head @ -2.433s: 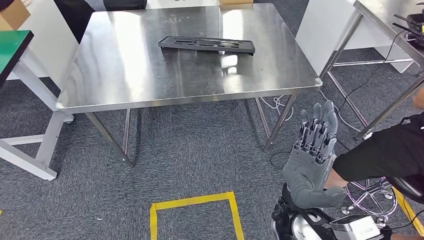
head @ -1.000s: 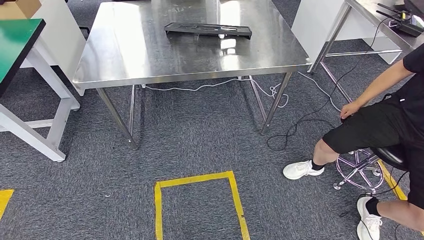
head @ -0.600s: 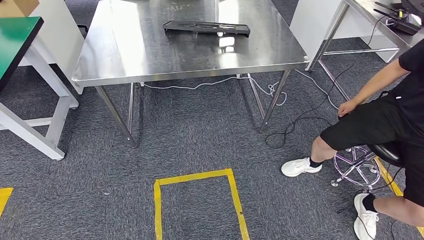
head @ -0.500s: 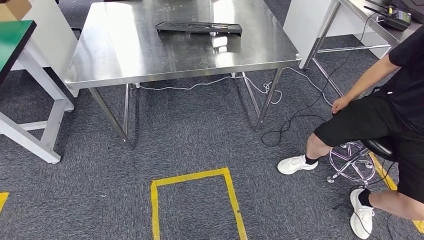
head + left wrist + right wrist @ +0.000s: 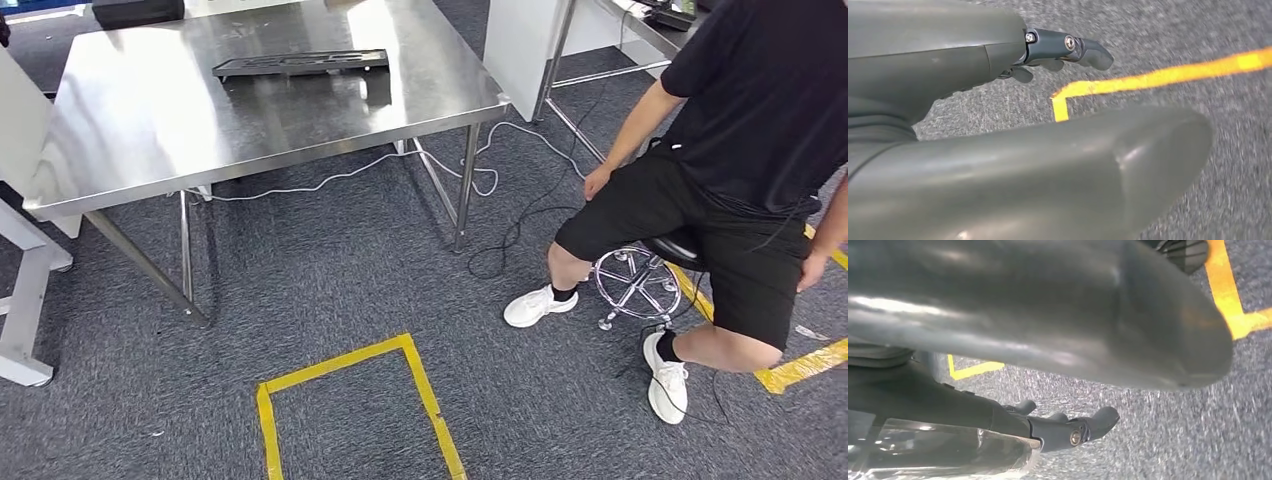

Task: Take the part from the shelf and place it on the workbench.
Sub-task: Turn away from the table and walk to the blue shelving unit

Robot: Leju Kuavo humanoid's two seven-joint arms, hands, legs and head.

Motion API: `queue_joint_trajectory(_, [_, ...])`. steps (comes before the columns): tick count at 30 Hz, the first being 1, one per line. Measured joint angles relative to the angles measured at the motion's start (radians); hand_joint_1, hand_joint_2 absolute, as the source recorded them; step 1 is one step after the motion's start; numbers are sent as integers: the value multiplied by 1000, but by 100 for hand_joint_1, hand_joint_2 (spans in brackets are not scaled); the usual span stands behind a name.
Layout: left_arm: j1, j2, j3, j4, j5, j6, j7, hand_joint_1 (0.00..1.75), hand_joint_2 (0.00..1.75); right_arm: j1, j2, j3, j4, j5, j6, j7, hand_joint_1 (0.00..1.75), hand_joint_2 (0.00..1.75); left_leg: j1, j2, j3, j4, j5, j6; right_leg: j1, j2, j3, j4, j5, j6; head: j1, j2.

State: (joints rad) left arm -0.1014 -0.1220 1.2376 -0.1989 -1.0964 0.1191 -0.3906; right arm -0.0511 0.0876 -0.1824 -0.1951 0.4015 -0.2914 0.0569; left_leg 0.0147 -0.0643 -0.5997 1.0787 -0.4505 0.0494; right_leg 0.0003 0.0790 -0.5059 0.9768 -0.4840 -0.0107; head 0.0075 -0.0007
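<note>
Both hands hang over carpet, fingers apart, holding nothing: left hand (image 5: 998,135), right hand (image 5: 1038,340); part (image 5: 300,64) flat on workbench (image 5: 150,130).

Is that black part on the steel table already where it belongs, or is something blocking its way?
The black part already lies flat on the steel workbench, so nothing visible stands in its way. A seated person is off to the side, apart from the bench.

Steel workbench (image 5: 150,140) — black part (image 5: 300,64) on top.
</note>
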Motion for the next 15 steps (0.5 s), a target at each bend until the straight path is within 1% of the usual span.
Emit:
queue_joint_trajectory(1, [0,2,0,0,-1,1,1,0,0,-2,4,0,1,0,0,0,0,0,-5,-17,14,-31,8,12,-4,11,-4,1,2,4,1,0])
queue_joint_trajectory(2, [0,4,0,0,-1,1,2,0,0,-3,6,0,1,0,1,0,0,0,-9,-24,19,-42,7,21,-10,22,-9,0,4,8,0,0])
queue_joint_trajectory(3, [-1,3,0,0,-2,2,3,0,0,-4,7,0,2,0,1,0,0,0,-15,-13,23,-54,11,25,-13,33,-13,-6,9,15,-4,0])
queue_joint_trajectory(4, [-2,3,0,-1,-2,3,4,0,0,-3,8,0,2,0,1,0,0,0,-14,1,32,-73,17,27,-14,35,-15,-8,11,20,-9,0])
queue_joint_trajectory(5, [-3,3,0,-1,-3,4,5,0,0,-2,7,0,3,-1,1,1,0,0,-12,14,44,-96,24,27,-12,20,-21,-4,9,23,-10,0])
queue_joint_trajectory(6, [-4,2,0,-1,-4,4,7,0,0,-2,6,0,3,-2,1,2,0,0,-9,28,55,-119,32,27,-8,-3,-36,18,-3,25,-7,0])
queue_joint_trajectory(7, [-4,1,0,0,-7,4,9,0,0,-2,4,0,4,-4,1,3,0,0,-6,42,63,-135,38,25,-8,-30,-60,62,-25,25,-4,0])
queue_joint_trajectory(8, [-3,0,0,0,-9,3,11,0,0,-3,2,-1,4,-6,1,4,0,0,-7,55,65,-140,40,23,-11,-52,-94,122,-52,27,-2,0])
queue_joint_trajectory(9, [-2,-1,0,0,-11,1,13,0,0,-4,1,-1,4,-7,1,5,0,0,-7,70,64,-141,40,23,-15,-61,-130,189,-78,31,0,0])
queue_joint_trajectory(10, [-2,-1,0,0,-12,0,14,0,0,-5,-1,-1,4,-8,1,6,0,0,-6,83,63,-141,39,21,-20,-65,-157,238,-92,37,1,0])
queue_joint_trajectory(11, [-2,-3,0,1,-12,-2,14,0,0,-3,-3,-1,4,-9,2,6,0,0,-5,96,62,-140,39,18,-26,-69,-166,254,-92,48,1,0])
queue_joint_trajectory(12, [-2,-4,0,1,-12,-2,13,0,0,-2,-5,-1,4,-9,2,6,0,0,-4,108,61,-138,38,14,-33,-74,-151,226,-75,62,1,0])
queue_joint_trajectory(13, [-2,-6,0,1,-13,-2,11,0,0,0,-7,-1,4,-9,3,6,0,0,-1,120,61,-135,36,8,-38,-85,-115,158,-46,77,2,0])
queue_joint_trajectory(14, [-2,-7,0,0,-12,-2,10,0,0,0,-7,-1,4,-9,4,6,0,0,0,131,61,-130,33,-1,-43,-109,-73,81,-17,86,2,0])
queue_joint_trajectory(15, [-2,-7,0,0,-12,-2,8,0,0,-2,-7,-1,4,-8,5,5,0,0,0,141,61,-123,27,-10,-42,-133,-40,19,6,89,3,0])
